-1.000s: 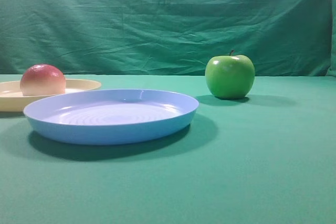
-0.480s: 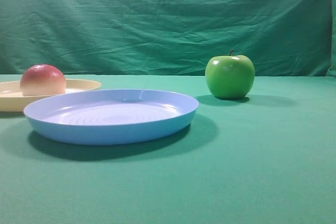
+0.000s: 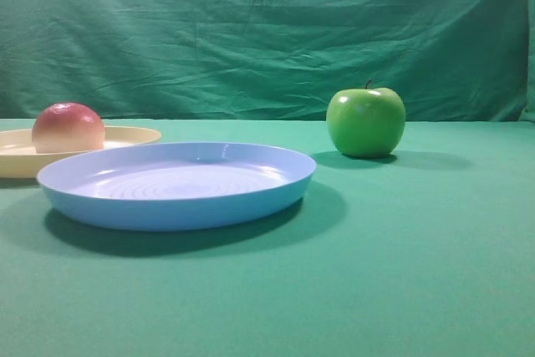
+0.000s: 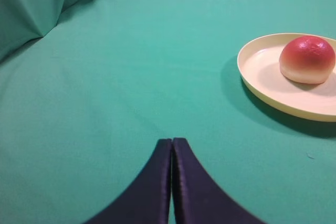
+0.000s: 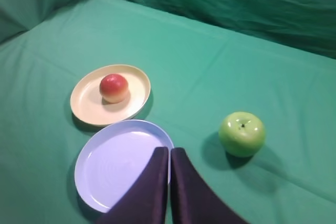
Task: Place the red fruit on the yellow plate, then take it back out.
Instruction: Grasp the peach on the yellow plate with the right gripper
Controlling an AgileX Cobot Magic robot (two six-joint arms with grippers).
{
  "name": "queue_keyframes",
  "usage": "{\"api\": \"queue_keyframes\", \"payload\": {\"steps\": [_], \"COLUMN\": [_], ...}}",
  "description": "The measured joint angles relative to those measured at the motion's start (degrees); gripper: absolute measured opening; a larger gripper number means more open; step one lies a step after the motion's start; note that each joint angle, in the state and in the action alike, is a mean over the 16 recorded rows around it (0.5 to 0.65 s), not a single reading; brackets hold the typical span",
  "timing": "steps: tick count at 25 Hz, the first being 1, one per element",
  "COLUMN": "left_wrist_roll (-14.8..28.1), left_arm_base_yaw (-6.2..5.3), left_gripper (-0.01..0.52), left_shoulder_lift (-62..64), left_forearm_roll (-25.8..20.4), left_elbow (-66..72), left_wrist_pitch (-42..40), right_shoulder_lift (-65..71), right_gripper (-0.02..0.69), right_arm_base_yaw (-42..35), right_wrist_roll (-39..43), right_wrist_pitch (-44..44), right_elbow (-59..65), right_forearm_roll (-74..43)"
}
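On the yellow plate point(image 4: 262, 80) sits the red fruit point(image 4: 307, 59); both my grippers, left gripper point(image 4: 172, 145) and right gripper point(image 5: 169, 153), are closed, empty.

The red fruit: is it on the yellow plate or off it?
On it. The red fruit sits inside the yellow plate, no gripper touching it.

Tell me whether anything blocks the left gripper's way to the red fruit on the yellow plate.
Nothing visible does. In the left wrist view only bare green cloth lies between the shut left gripper and the yellow plate holding the red fruit.
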Motion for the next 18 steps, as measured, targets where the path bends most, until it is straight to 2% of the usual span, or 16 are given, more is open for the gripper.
{"api": "queue_keyframes", "payload": {"steps": [8, 18], "left_wrist_roll": [0.0, 0.0], "left_arm_base_yaw": [0.0, 0.0], "left_gripper": [0.0, 0.0], "left_shoulder_lift": [0.0, 0.0], "left_forearm_roll": [0.0, 0.0], "left_elbow": [0.0, 0.0], "left_wrist_pitch": [0.0, 0.0], "right_shoulder_lift": [-15.67, -31.78], "right_gripper": [0.0, 0.0], "right_arm_base_yaw": [-5.69, -20.51], "right_wrist_roll": [5.75, 6.51], "right_wrist_pitch": [-2.82, -12.22], "right_elbow": [10.92, 29.26], "right_forearm_roll": [-6.5, -7.11]}}
